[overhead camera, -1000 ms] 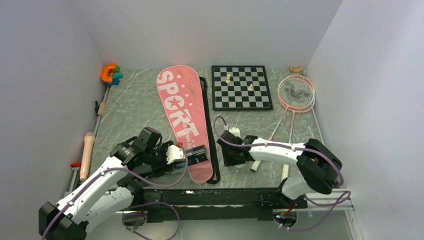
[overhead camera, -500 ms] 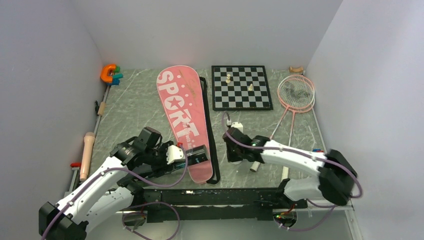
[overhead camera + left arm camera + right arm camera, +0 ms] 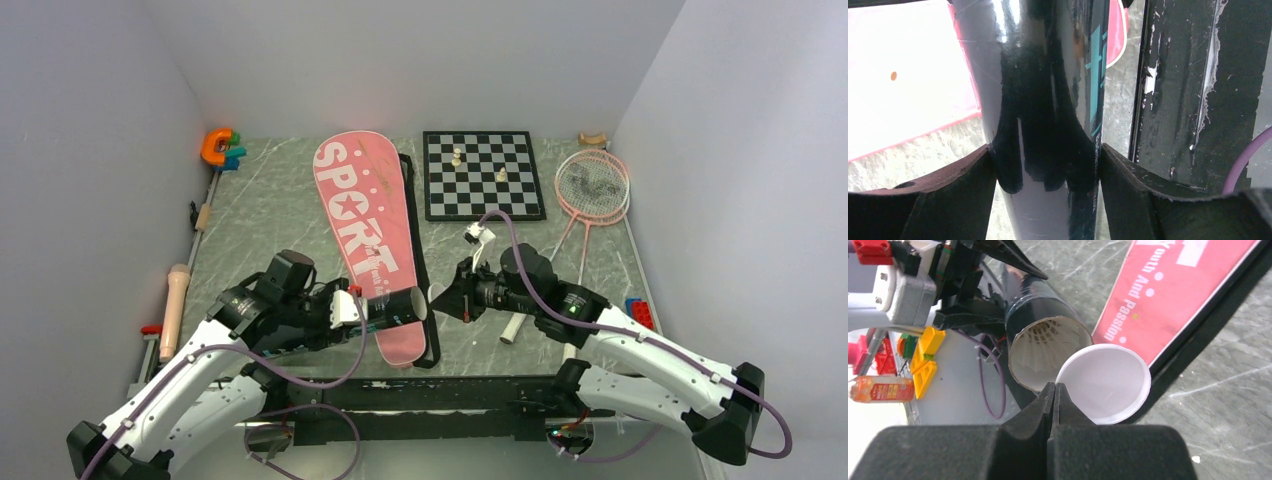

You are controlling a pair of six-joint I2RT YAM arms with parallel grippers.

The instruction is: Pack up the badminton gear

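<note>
My left gripper (image 3: 375, 312) (image 3: 1048, 160) is shut on the long black tube (image 3: 398, 307) (image 3: 1048, 90), one finger on each side, and holds it level over the near end of the pink "SPORT" bag (image 3: 362, 215). The tube's open mouth (image 3: 1048, 357) faces right, and a white feather shuttlecock (image 3: 1045, 337) shows inside. My right gripper (image 3: 452, 298) (image 3: 1054, 387) is shut on the rim of a round white lid (image 3: 1104, 384), held right beside the mouth. Two pink-framed rackets (image 3: 592, 185) lie at the far right.
A chessboard (image 3: 483, 175) with pale pieces lies at the back, and an orange C-shaped toy (image 3: 216, 146) sits in the back left corner. The bag's black strap (image 3: 422, 270) runs along its right side. A wooden handle (image 3: 176, 310) lies at the left edge; small bricks (image 3: 640, 312) sit at the right.
My right gripper shut on the white lid down on the table, lifted it and swung it left to the tube's mouth. The left arm raised the tube's open end slightly.
</note>
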